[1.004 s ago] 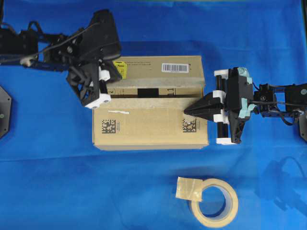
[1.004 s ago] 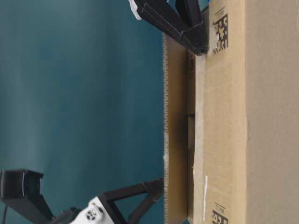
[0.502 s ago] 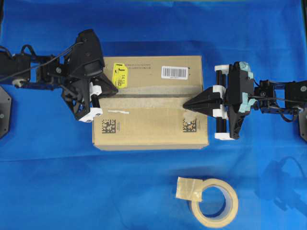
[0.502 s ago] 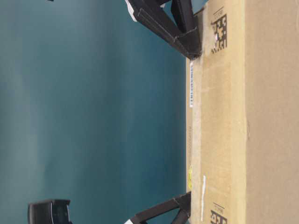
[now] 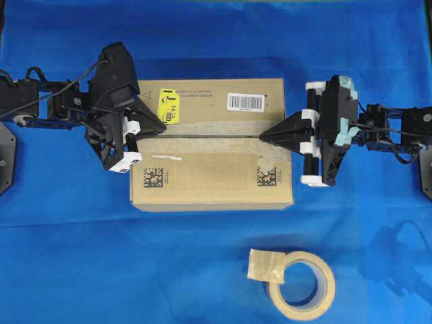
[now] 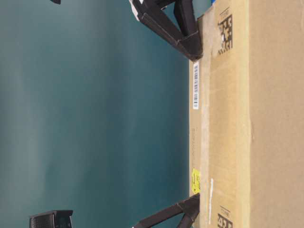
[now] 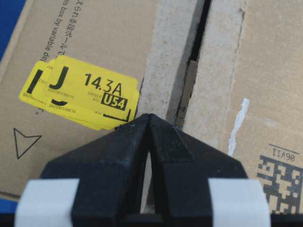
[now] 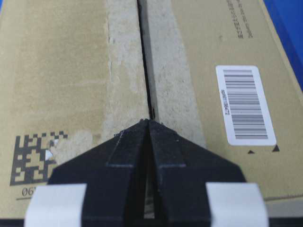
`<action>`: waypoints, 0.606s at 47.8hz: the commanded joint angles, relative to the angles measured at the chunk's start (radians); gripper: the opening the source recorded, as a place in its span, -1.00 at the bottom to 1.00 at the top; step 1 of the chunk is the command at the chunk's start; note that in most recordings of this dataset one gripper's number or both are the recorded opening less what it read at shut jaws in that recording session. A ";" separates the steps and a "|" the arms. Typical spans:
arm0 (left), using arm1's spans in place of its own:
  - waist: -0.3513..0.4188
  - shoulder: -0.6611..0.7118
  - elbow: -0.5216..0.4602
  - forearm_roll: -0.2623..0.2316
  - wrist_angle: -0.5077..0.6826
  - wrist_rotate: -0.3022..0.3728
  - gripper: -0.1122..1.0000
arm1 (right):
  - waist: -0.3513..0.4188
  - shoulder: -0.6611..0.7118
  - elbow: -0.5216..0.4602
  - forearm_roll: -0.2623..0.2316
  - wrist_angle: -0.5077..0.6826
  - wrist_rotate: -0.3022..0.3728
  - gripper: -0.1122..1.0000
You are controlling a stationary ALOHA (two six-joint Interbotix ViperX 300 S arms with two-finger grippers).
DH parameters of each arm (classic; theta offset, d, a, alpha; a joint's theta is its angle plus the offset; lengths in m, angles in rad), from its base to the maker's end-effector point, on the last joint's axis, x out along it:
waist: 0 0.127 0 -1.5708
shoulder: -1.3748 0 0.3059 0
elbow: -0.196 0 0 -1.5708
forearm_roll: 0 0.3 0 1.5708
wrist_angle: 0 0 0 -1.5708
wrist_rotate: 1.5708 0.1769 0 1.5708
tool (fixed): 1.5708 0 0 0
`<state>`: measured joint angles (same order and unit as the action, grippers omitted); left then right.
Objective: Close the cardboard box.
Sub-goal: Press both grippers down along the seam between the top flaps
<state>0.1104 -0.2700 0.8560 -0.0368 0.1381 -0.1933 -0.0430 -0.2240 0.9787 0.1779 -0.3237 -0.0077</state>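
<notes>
Both arms stretch in level from the left and right edges, tips facing across the large brown corrugated cardboard box (image 5: 212, 144). It lies mid-cloth, long axis left to right, flaps flat, seam running lengthwise. The left gripper (image 5: 163, 126), fingers pressed together holding nothing, sits at the seam's left end beside the yellow sticker (image 5: 168, 107); the right gripper (image 5: 262, 137), likewise pinched closed and empty, at the right end.

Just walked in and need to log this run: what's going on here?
Two robot arms are closing a cardboard box on a blue cloth. Its top flaps lie flat, meeting along the centre seam. The left gripper and right gripper, jaws shut, rest at opposite ends of that seam. A tape roll lies untouched nearby.
</notes>
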 commanded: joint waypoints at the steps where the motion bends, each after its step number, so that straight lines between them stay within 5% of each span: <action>1: -0.003 -0.009 -0.008 0.000 -0.006 0.000 -0.80 | -0.005 -0.002 -0.002 0.003 -0.015 -0.002 -0.80; 29: -0.035 -0.077 0.101 -0.002 -0.216 0.000 -0.80 | -0.017 0.032 0.029 0.015 -0.092 0.000 -0.80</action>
<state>0.0798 -0.3206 0.9495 -0.0353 -0.0430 -0.1917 -0.0491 -0.1887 1.0124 0.1871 -0.4004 -0.0077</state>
